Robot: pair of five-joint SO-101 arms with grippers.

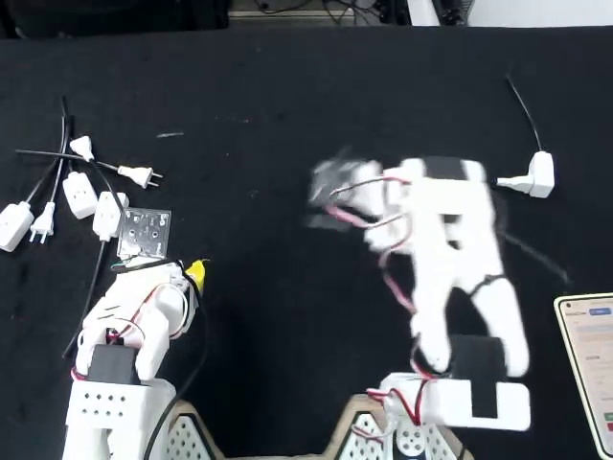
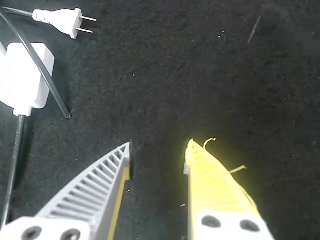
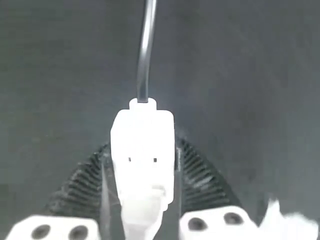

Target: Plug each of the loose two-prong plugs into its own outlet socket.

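My right gripper (image 3: pixel 142 200) is shut on a white outlet socket (image 3: pixel 142 155), whose cord runs straight away from the fingers; its two slots face the camera. In the high view this gripper (image 1: pixel 330 196) hangs blurred over the middle of the table. My left gripper (image 2: pixel 157 150) is open above bare black cloth, with a grey finger and a yellow finger (image 2: pixel 212 185). It stands near the table's left front (image 1: pixel 168 254). A loose white two-prong plug (image 2: pixel 62 20) and a white socket (image 2: pixel 22 80) lie just beyond it. In the high view that plug (image 1: pixel 139 175) lies among several loose sockets and plugs (image 1: pixel 79 195).
A white plug and socket pair (image 1: pixel 532 177) with a thin cord lies at the far right. A phone (image 1: pixel 589 369) rests at the right edge. Black cords trail across the left side of the black table (image 1: pixel 259 316).
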